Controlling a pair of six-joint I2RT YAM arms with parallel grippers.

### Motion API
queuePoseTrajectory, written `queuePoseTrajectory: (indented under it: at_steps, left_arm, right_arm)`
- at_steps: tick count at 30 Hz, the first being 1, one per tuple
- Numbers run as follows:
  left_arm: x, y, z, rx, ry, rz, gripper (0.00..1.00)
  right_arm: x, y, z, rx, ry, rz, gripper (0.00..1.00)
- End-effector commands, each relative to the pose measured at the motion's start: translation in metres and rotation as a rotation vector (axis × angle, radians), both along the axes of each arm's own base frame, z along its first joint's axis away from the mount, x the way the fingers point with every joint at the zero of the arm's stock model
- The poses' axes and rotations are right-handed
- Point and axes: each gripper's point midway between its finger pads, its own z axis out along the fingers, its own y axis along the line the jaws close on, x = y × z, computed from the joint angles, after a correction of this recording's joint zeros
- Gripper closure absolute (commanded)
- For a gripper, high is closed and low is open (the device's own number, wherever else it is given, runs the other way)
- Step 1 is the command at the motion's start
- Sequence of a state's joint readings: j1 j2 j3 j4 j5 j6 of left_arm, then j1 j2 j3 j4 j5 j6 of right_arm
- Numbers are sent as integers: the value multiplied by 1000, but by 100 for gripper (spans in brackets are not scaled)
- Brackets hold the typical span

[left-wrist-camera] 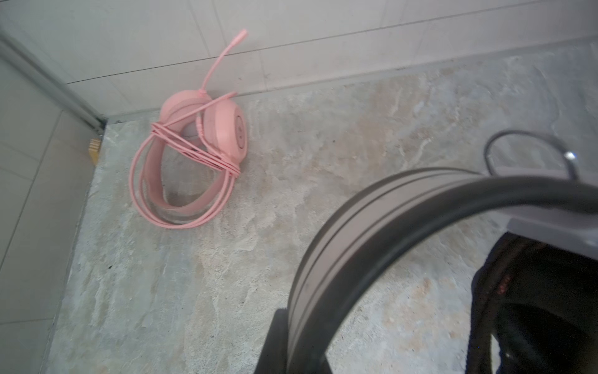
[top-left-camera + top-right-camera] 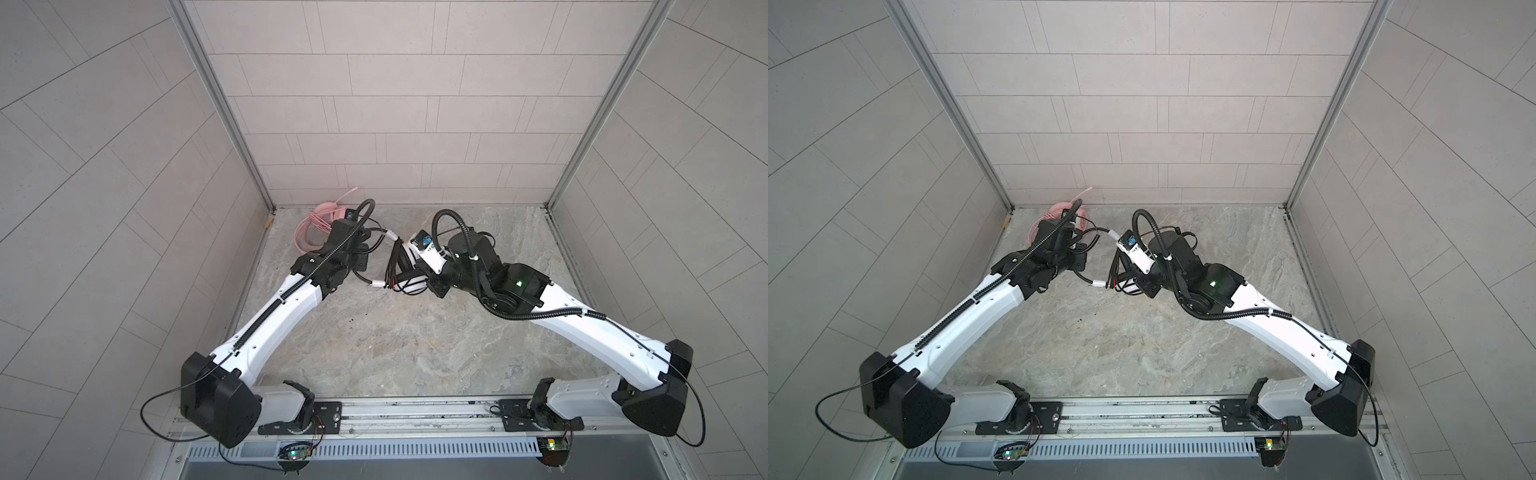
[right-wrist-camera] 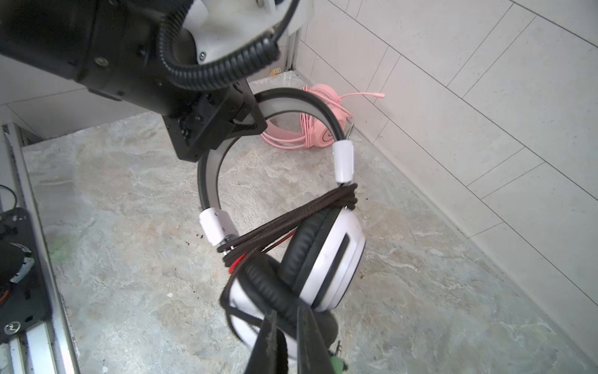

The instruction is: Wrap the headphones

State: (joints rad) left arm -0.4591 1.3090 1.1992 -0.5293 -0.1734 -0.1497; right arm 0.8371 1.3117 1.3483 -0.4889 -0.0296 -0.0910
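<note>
The white-and-black headphones (image 2: 409, 270) hang above the stone tabletop between both arms. Black cable (image 3: 291, 215) is wound several times across the headphones just above the ear cups. My left gripper (image 3: 241, 124) is shut on the grey-and-black headband (image 1: 326, 239). My right gripper (image 3: 286, 312) is shut on a strand of the black cable beside the lower ear cup (image 3: 255, 304); a green plug (image 3: 337, 365) shows behind its fingers. The pink headphones (image 2: 316, 226) lie in the far left corner, their pink cable (image 1: 197, 152) wrapped round the band.
Tiled walls (image 2: 374, 124) close the back and both sides. A small wooden block (image 1: 94, 154) sits at the left wall's foot near the pink headphones (image 2: 1054, 214). A metal rail (image 2: 415, 409) runs along the front edge, carrying both arm bases.
</note>
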Motion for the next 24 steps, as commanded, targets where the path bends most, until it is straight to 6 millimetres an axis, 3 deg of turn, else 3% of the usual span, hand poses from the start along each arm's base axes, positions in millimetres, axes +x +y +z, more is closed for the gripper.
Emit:
queuePoseTrajectory:
  at_steps: [1, 7, 13, 19, 24]
  left_arm:
    - [-13, -29, 6, -30, 4, -201, 100]
    - [-42, -61, -3, -119, 81, -428, 100]
    - [-62, -83, -7, -180, 136, -570, 100]
    - [-71, -101, -8, -189, 163, -650, 100]
    - [-71, -98, 2, -181, 130, -640, 100]
  right_arm:
    - [13, -16, 8, -48, -65, -60, 93]
    - [26, -30, 6, -46, -85, -135, 94]
    - [32, -29, 6, -23, -78, -150, 94]
    - [32, -21, 9, 16, -71, -128, 94]
    - [36, -30, 4, -8, -75, -170, 94]
